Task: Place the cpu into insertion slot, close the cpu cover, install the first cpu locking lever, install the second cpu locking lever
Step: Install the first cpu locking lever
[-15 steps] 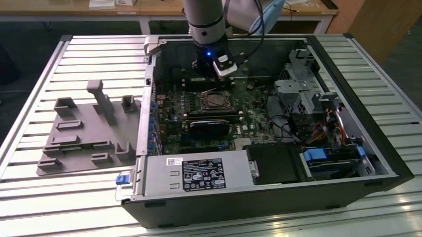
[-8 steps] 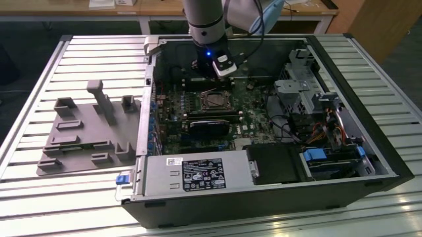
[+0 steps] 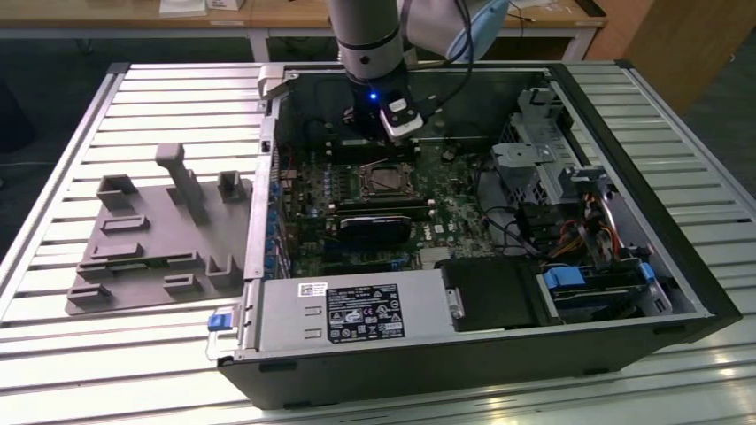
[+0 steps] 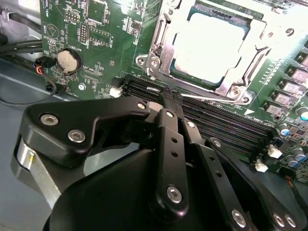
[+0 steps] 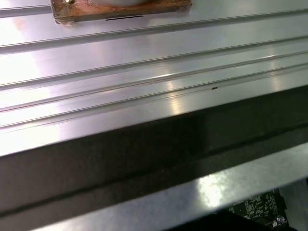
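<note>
Though the black linkage gripper [image 4: 166, 103] fills the near field of the second wrist view, its fingertips shut, whether it grips anything cannot be told. Beyond, silvery square cpu [image 4: 208, 44] sits in the metal-rimmed insertion slot [image 4: 159, 45], thin silver cpu cover [image 4: 231, 84] down over it. Risk: a drifting approach could scrape the long black memory slots [image 4: 226, 127]. Levers visible.
</note>
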